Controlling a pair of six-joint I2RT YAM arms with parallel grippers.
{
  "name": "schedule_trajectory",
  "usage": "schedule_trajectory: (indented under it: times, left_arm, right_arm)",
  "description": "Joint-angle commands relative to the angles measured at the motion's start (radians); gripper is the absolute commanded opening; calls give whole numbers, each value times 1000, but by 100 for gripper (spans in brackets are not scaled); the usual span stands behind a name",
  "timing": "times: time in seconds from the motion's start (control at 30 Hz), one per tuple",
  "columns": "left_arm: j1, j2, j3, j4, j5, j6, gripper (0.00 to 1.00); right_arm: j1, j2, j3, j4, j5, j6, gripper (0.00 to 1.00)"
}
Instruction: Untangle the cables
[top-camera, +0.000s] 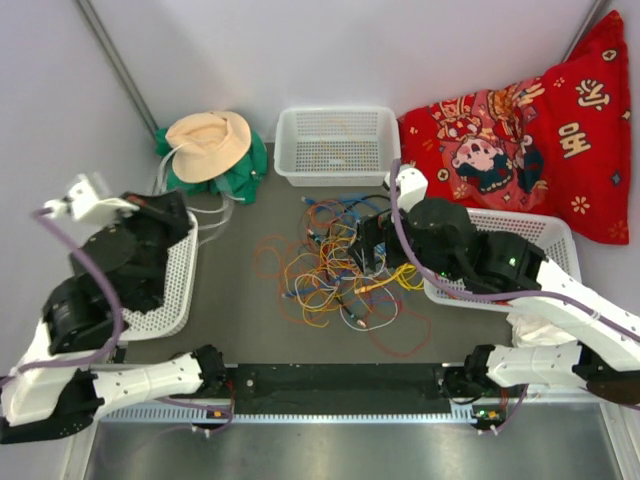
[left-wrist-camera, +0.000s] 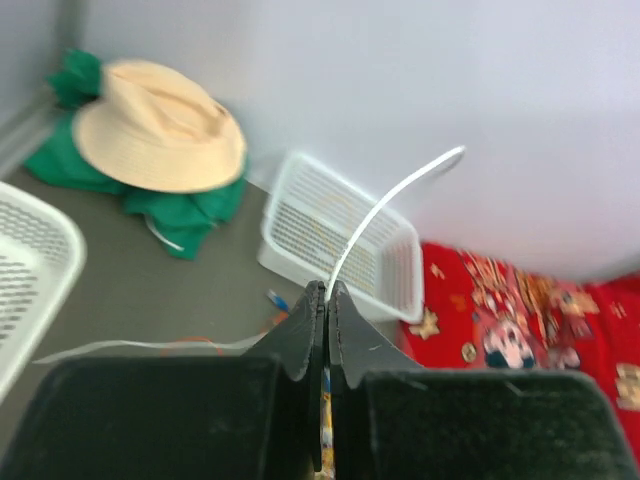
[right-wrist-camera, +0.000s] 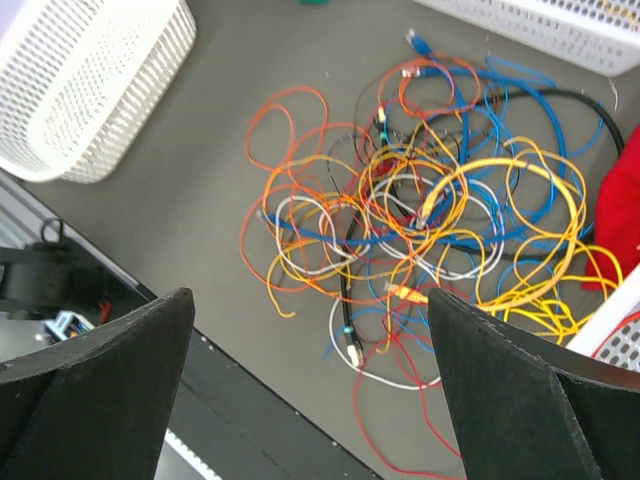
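Note:
The cables (top-camera: 340, 280) lie as a loose tangle of yellow, orange, blue, red, white and black cords in the middle of the dark table; the right wrist view looks down on the cables (right-wrist-camera: 420, 220). My right gripper (top-camera: 365, 240) hangs above the tangle's right side. In its own view the right gripper (right-wrist-camera: 310, 295) is open with nothing between the fingers. My left gripper (top-camera: 185, 212) sits over the left basket, away from the tangle. The left gripper (left-wrist-camera: 327, 290) is shut on a thin white cable (left-wrist-camera: 385, 205), which arcs up from the fingertips.
A white basket (top-camera: 337, 145) stands at the back centre, another basket (top-camera: 170, 290) under the left arm, a third basket (top-camera: 540, 235) under the right arm. A tan hat (top-camera: 208, 143) rests on green cloth (top-camera: 240, 180). A red cushion (top-camera: 530, 140) fills the back right.

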Motion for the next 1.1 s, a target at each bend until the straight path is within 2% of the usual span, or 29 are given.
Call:
schedule_trajectory:
  times: [0.0,0.27,0.37,0.4,0.5,0.53,0.57,0.6,0.63,0.67,0.7,0.73,0.83,0.9,1.07]
  left_arm:
    - [0,-30,123,-209,-240,-44,0]
    - [0,-10,175,-109,-354,150,0]
    - [0,-30,129,13,-430,282,0]
    - [0,-41,105,81,-455,333,0]
    - [-1,-110,-48,538,-529,703,0]
    - [-1,-142,-117,769,-546,888,0]
    - [-1,-154,-127,768,-549,907,0]
    - [-1,-162,-124,712,-559,869,0]
    - [-3,-165,-92,583,-608,677,0]
    - [-3,-164,-75,320,-619,557,0]
    - [-4,-164,-66,194,-619,451,0]
    - [-9,-174,-91,146,-619,356,0]
    - [-21,-226,-205,311,-619,480,0]
    - [-39,-239,-213,289,-618,433,0]
    - [-188,-194,-170,241,-606,410,0]
  right_arm:
    - [-3,-21,-48,70,10,10,99]
    - [-3,-53,-137,130,-17,21,99]
    - [-3,-72,-174,144,-28,33,99]
    - [-3,-79,-183,150,-29,36,99]
    - [-2,-93,-208,156,-36,44,99]
    - [-3,-93,-214,156,-40,44,99]
    - [-3,-95,-217,156,-42,45,99]
    - [-2,-95,-222,153,-43,45,99]
    - [-3,-96,-225,156,-48,44,99]
    - [-3,-98,-228,156,-49,47,99]
    - [-3,-99,-233,156,-54,47,99]
    - [-3,-98,-236,155,-63,47,99]
    - [-3,-98,-239,150,-66,45,99]
    - [-3,-98,-243,147,-65,45,99]
    - [-3,-92,-265,179,-74,47,99]
